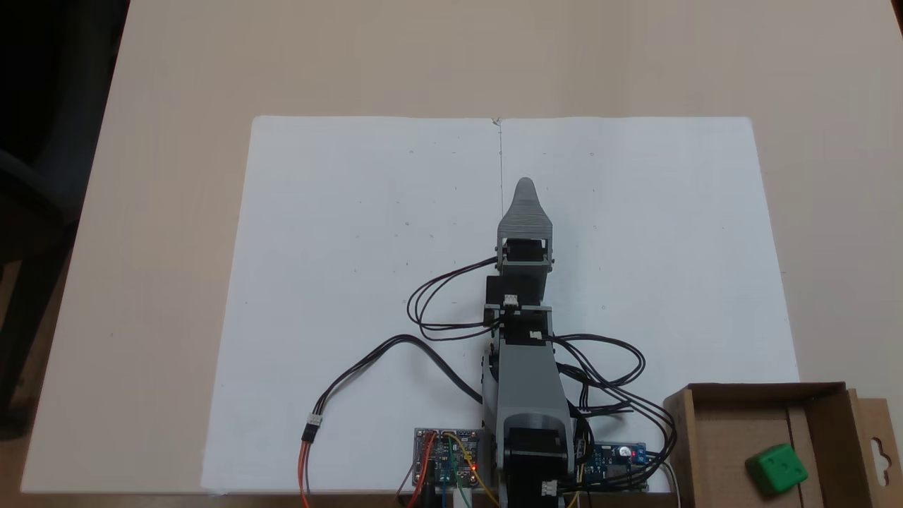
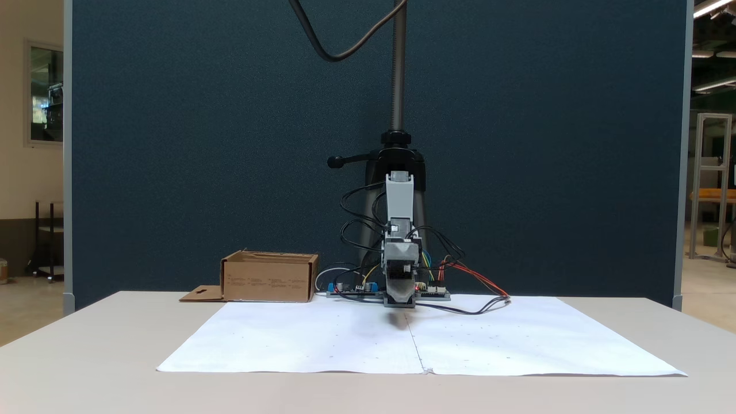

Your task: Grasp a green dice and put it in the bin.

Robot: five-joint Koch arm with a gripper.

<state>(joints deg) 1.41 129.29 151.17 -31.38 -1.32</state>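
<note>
Since the green dice [image 1: 776, 468] already sits in the bin [image 1: 734, 402], well behind the hand [image 1: 525, 187], just park it; the hand's partly open.

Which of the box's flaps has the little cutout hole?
The flap at the bin's right edge in the top-down fixed view; the other flaps are plain cardboard.

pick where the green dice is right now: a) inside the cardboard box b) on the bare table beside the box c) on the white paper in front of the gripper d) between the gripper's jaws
a: in a fixed view the green dice lies on the floor of the cardboard box, well apart from the gripper, which points out over the white paper.
</note>
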